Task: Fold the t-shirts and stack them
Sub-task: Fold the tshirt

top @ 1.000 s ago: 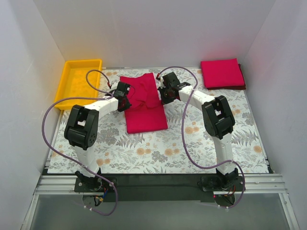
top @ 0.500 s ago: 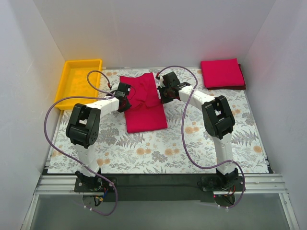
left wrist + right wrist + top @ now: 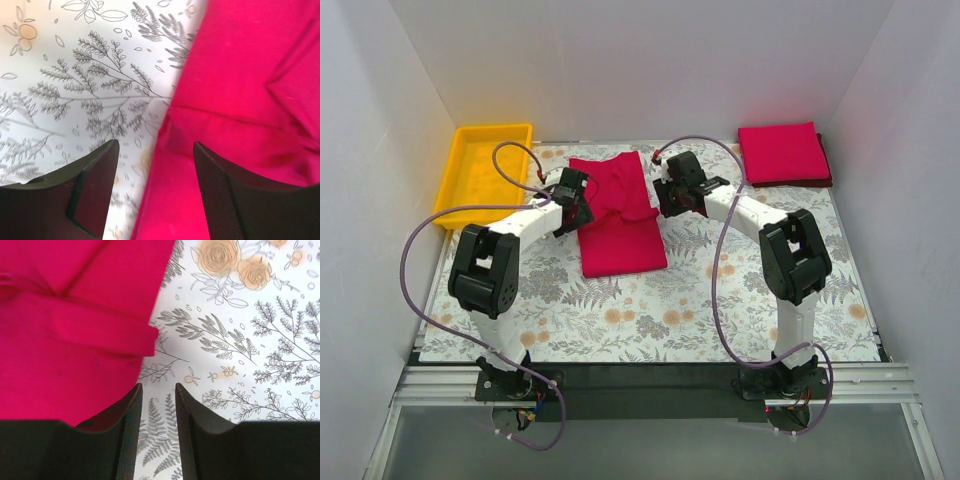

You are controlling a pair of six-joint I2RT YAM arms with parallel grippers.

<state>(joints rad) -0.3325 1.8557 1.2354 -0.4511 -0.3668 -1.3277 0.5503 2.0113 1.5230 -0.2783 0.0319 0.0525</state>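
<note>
Mid-table, on the fern-and-flower printed mat (image 3: pixel 620 310): one crimson t-shirt (image 3: pixel 620 235), partly folded into a long strip running far to near. Its near half lies smooth and flat with straight edges. The far half is doubled over, rumpled, with slanting creases and a ridge where the upper layer ends. No tag or neck opening can be made out. The left wrist view shows the strip's left edge (image 3: pixel 240 100), a soft fold line crossing it and puckers toward the right. The right wrist view shows the right edge (image 3: pixel 75 340), where an upper flap ends in a squared corner over the layer beneath. Left gripper (image 3: pixel 582 200) is low at the shirt's left edge, jaws (image 3: pixel 155 150) spread wide, cloth edge lying below the gap, nothing pinched. Right gripper (image 3: pixel 665 200) is low at the right edge, jaws (image 3: pixel 158 387) parted only narrowly, bare mat visible between them, holding nothing. At the far right corner sits a folded red stack (image 3: pixel 782 153), square and neat, well apart from the worked shirt. Yellow tray (image 3: pixel 448 190) stands at the far left.
</note>
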